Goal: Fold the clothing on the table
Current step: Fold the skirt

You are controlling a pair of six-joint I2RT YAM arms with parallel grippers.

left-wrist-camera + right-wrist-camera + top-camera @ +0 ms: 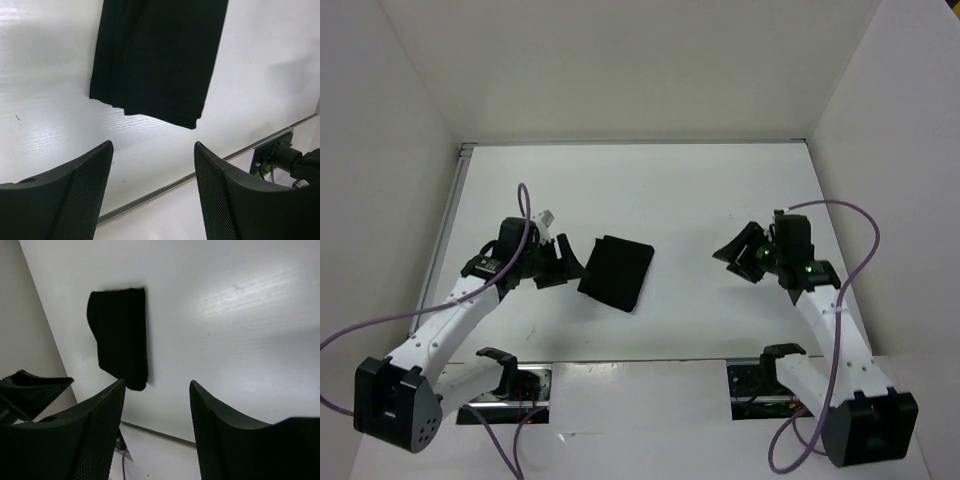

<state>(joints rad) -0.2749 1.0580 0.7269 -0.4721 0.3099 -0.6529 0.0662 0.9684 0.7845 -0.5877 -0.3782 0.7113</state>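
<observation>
We see the clothing (616,272) lying folded into a small black rectangle on the table (720,190), a little left of centre. Our left hand (565,266) sits just beside its left edge, fingers apart and gripping nothing. Our right hand (737,257) is well apart on the right, fingers likewise spread, pointing toward it.

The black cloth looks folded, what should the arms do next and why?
Probably pull both back: the plain black fabric piece lies folded flat on the white table; left gripper and right gripper stand open, clear of it.
</observation>
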